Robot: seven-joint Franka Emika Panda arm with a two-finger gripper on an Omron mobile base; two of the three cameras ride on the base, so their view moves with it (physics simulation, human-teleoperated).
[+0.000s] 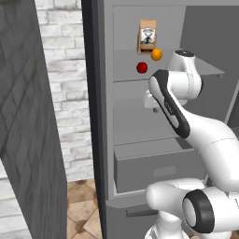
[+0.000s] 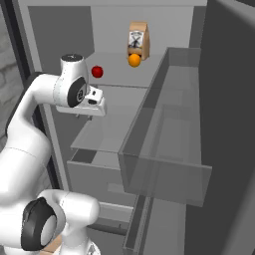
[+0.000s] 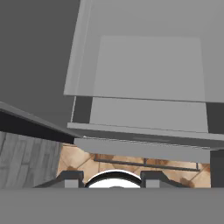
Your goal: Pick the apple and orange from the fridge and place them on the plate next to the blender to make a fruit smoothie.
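Currently the hand (image 2: 90, 115) is open, empty. Apple (image 2: 97, 71) and orange (image 2: 134, 60) sit on the fridge (image 2: 219, 99) shelf above and beyond it. Both likely light, rigid, slick spheres: pinch across the widest middle.

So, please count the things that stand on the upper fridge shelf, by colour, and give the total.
Red: 1, the apple
Orange: 1, the orange
Brown: 1, a paper bag with a printed label
Total: 3, all on the same shelf of the fridge.
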